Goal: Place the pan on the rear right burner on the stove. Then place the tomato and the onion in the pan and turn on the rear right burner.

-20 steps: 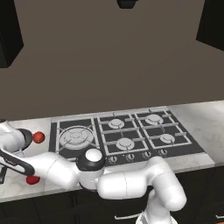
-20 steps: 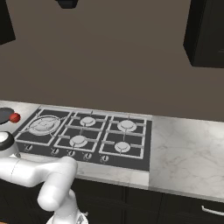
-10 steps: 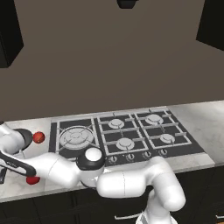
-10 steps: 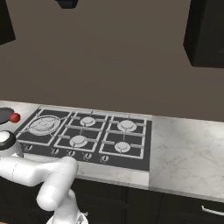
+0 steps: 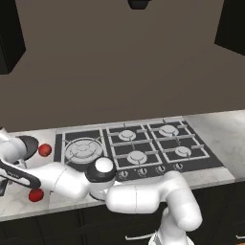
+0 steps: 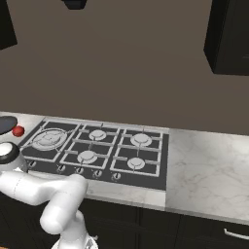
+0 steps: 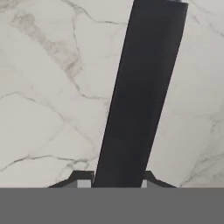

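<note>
The counter (image 7: pixel 43 96) looks like polished white marble with grey veins. The pan's handle (image 7: pixel 140 92) is matt black and smooth. The stove (image 6: pixel 160 155) is a glossy black plate under dull grey metal grates (image 5: pixel 143 143) and silver burner caps.

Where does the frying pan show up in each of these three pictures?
Left base view: the pan is held at the far left just above the marble counter, partly behind the white arm.
Right base view: its dark rim peeks in at the left edge.
Hand view: its long black handle runs from bottom to top across the marble.
Shared landmark: the large multi-ring burner just beside the pan in both base views.
</note>
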Controlling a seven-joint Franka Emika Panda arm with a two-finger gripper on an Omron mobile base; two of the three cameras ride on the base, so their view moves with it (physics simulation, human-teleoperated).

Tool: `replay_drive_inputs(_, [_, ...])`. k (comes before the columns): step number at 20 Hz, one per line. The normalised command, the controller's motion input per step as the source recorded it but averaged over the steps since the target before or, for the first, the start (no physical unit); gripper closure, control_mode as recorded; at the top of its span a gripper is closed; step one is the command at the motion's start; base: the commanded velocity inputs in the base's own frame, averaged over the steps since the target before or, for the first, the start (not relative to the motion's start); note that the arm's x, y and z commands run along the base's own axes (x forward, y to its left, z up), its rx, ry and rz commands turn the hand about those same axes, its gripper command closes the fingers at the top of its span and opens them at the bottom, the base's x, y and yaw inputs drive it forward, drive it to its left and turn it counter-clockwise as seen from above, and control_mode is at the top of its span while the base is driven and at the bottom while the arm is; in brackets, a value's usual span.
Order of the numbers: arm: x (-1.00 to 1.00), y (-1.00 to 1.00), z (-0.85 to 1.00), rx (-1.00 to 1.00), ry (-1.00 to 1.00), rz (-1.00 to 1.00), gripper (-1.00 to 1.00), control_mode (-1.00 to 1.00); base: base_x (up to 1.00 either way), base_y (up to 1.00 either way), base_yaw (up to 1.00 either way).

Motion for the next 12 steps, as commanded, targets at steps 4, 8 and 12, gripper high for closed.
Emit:
replay_drive_inputs(4, [0.00, -0.07, 0.72, 0.00, 0.00, -0.10, 1.00, -1.00, 0.00, 0.00, 0.00])
replay_drive_inputs(8, [0.00, -0.40, 0.52, 0.00, 0.00, -0.13, 1.00, -1.00, 0.00, 0.00, 0.00])
replay_drive_inputs(12, [0.00, -0.72, 0.40, 0.00, 0.00, -0.14, 1.00, -1.00, 0.00, 0.00, 0.00])
